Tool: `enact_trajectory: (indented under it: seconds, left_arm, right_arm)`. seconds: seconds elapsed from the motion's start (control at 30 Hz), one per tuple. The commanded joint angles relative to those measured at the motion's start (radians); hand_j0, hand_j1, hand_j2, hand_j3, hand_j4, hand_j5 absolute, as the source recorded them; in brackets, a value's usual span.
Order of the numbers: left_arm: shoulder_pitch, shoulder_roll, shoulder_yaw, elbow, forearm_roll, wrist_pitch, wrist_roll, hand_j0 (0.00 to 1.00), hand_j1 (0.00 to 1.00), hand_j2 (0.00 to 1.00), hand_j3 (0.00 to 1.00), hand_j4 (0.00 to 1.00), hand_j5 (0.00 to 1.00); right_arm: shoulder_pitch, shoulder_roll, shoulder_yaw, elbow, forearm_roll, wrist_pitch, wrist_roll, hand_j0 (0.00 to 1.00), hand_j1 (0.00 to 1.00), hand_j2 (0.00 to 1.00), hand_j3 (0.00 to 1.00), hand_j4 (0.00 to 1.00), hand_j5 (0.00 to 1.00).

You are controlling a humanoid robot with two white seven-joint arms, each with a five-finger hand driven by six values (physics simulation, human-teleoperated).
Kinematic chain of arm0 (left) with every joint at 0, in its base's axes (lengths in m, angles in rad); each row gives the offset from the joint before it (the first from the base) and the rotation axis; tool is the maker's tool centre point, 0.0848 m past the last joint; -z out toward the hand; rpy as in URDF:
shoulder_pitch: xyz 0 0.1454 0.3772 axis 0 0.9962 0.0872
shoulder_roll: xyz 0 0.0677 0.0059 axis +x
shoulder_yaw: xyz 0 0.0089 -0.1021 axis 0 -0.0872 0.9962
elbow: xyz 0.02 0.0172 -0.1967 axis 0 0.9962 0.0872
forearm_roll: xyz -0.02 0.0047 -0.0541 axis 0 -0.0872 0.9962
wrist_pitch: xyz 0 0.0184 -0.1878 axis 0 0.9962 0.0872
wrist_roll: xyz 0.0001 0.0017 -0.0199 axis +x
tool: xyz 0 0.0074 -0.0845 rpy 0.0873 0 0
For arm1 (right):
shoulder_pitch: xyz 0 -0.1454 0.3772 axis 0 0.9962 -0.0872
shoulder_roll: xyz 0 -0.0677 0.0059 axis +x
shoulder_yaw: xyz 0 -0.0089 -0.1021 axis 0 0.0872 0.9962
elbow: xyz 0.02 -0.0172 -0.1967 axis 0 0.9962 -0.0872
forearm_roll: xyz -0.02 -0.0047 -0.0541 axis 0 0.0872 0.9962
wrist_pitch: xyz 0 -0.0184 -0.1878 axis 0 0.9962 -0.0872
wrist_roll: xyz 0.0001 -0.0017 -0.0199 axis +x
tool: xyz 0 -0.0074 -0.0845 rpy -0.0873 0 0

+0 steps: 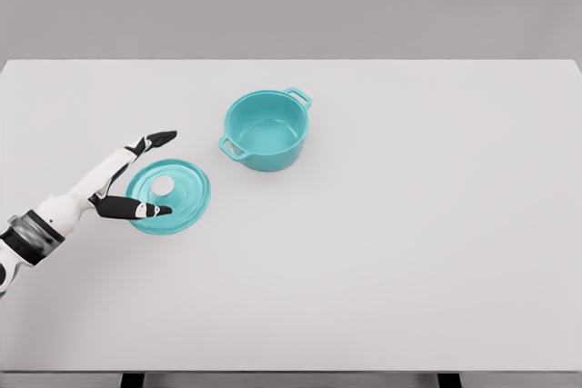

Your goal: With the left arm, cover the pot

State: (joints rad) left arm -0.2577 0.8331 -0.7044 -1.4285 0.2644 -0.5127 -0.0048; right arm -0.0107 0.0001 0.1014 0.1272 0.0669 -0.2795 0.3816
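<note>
So my left hand [127, 177] comes in from the lower left, forearm angled up toward the middle of the white table [391, 252]. Fingers are stretched out and spread, thumb low, holding nothing. The hand sits over the left edge of the round teal lid with a white knob [173, 195], which lies flat on the table. The teal two-handled pot [265, 130] stands uncovered, near the lid, up and right.

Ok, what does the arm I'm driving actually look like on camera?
Only the left arm shows: a white forearm with a grey and black wrist band, ending in the left hand, white with black fingertips. No cables or markings are visible.
</note>
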Motion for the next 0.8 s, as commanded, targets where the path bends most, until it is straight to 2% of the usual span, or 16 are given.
enact_trajectory:
  seconds: [0.0,0.13,0.17,0.23,0.27,0.3,0.77]
  left_arm:
    - [0.000,0.003,0.002,0.000,-0.027,0.034,0.000,0.97,0.97,0.97,0.97,0.97,0.97]
    - [0.000,0.009,0.008,-0.016,-0.030,0.054,-0.035,0.96,0.96,0.96,0.96,0.96,0.96]
    - [-0.003,0.011,0.009,-0.041,-0.024,0.060,-0.041,0.96,0.96,0.96,0.96,0.96,0.96]
    - [-0.003,0.015,0.013,-0.059,-0.017,0.065,-0.041,0.91,0.91,0.91,0.91,0.91,0.91]
    - [-0.005,0.015,0.011,-0.059,-0.017,0.065,-0.041,0.85,0.85,0.85,0.85,0.85,0.85]
    - [-0.003,0.015,0.011,-0.059,-0.017,0.065,-0.041,0.84,0.84,0.84,0.84,0.84,0.84]
    - [-0.009,0.014,0.002,0.019,0.010,0.060,-0.038,0.85,0.85,0.85,0.85,0.85,0.85]
  right_arm:
    - [0.000,0.000,0.000,-0.001,0.001,-0.001,0.000,1.00,1.00,1.00,1.00,1.00,1.00]
    - [0.000,0.000,0.000,0.000,0.001,-0.001,0.000,1.00,1.00,1.00,1.00,1.00,1.00]
    - [0.000,0.000,0.000,0.000,0.001,0.000,0.000,1.00,1.00,1.00,1.00,1.00,1.00]
    - [0.000,0.000,0.000,0.000,0.001,0.000,0.000,1.00,1.00,1.00,1.00,1.00,1.00]
    - [0.000,0.000,0.000,0.000,0.001,0.000,0.000,1.00,1.00,1.00,1.00,1.00,1.00]
    - [0.000,0.000,0.000,0.000,0.001,0.000,0.000,1.00,1.00,1.00,1.00,1.00,1.00]
    - [0.000,0.000,0.000,0.000,0.001,0.000,0.000,1.00,1.00,1.00,1.00,1.00,1.00]
